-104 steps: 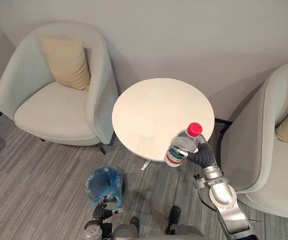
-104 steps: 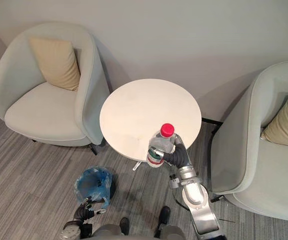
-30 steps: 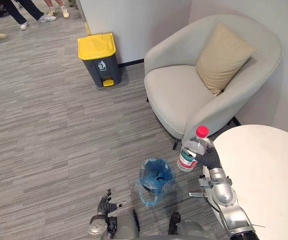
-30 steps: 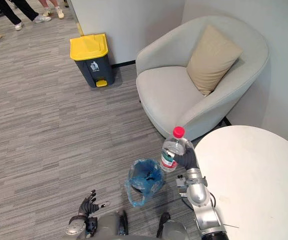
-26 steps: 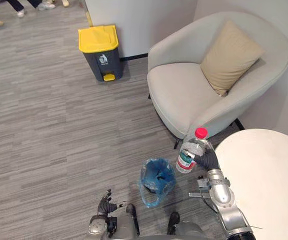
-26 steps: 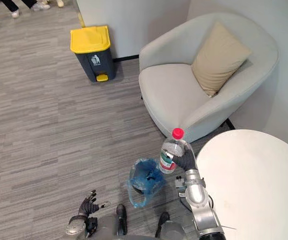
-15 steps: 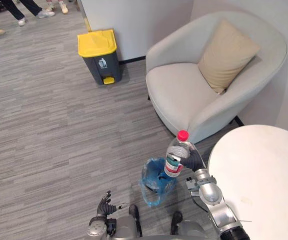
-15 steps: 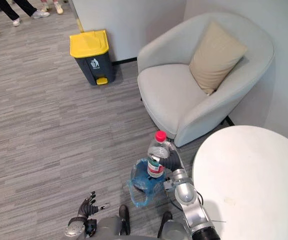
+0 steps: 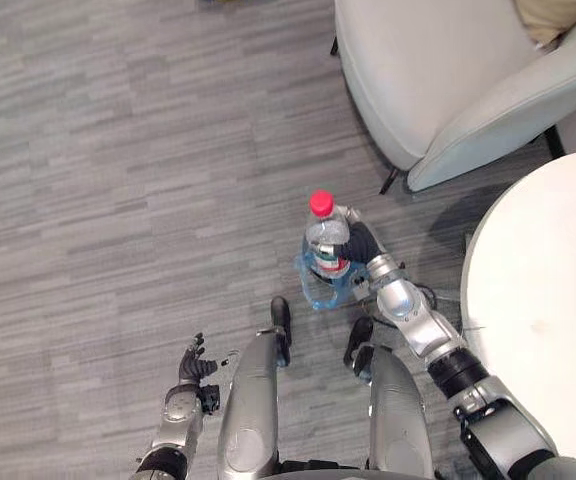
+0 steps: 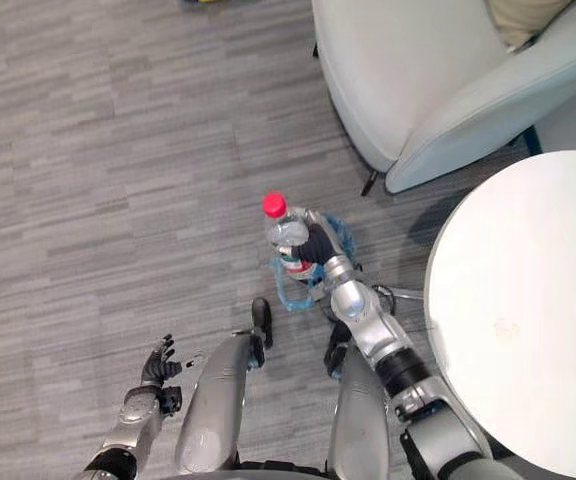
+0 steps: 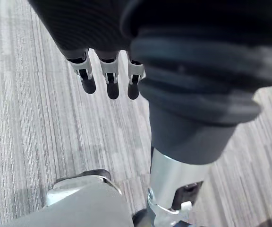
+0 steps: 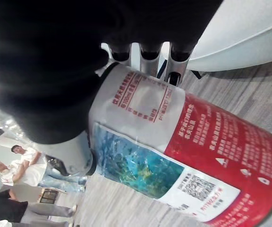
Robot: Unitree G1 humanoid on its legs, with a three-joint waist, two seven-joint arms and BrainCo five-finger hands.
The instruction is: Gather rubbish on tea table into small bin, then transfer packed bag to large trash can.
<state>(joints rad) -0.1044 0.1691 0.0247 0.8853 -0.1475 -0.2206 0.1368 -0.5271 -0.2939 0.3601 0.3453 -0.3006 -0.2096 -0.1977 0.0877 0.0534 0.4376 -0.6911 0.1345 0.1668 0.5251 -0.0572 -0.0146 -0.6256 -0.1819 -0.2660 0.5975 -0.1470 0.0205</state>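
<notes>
While my right hand (image 9: 361,244) clamps the bottle (image 9: 324,236) over the bin (image 9: 317,293), its wrist view adds the label (image 12: 140,137); left hand (image 9: 192,362) fingers hang apart.

Right arm reaches forward, right hand (image 9: 362,245) curled round a bottle (image 9: 323,232); left arm hangs low, left hand (image 9: 191,362) loosely spread.
</notes>
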